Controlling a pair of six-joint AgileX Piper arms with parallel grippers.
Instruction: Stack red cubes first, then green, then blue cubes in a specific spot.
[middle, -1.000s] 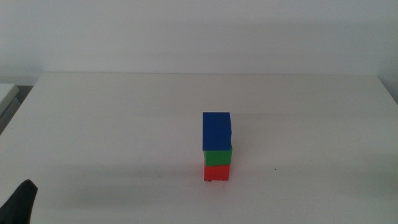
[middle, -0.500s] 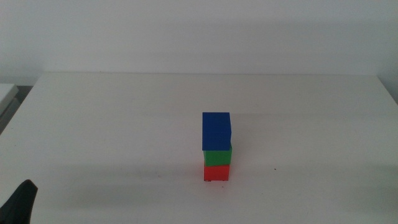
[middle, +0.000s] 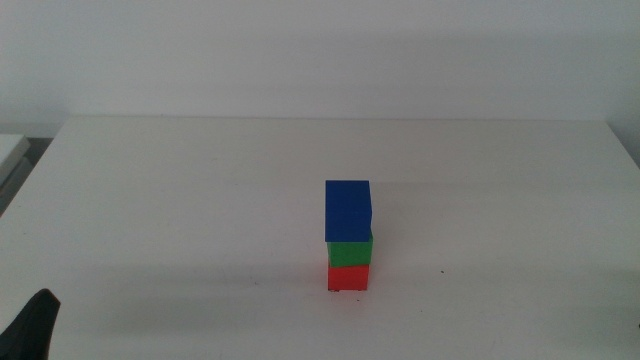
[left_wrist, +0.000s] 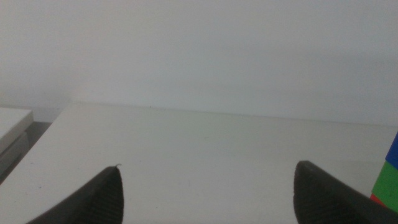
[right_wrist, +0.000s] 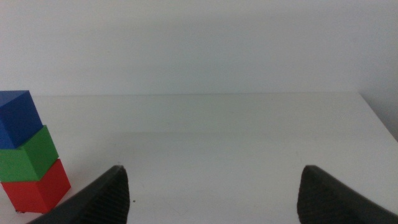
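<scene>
White matte table (middle: 200, 200), plain wall behind. Near its centre a three-cube tower: blue cube (middle: 348, 210) on green cube (middle: 350, 253) on red cube (middle: 348, 277), all matte, square-edged, faces roughly flush. Left gripper (left_wrist: 205, 199) raised at the near-left corner, well apart from the tower, dark ribbed jaws spread, empty. Right gripper (right_wrist: 214, 199) likewise spread wide, empty, tower off beside it.
</scene>
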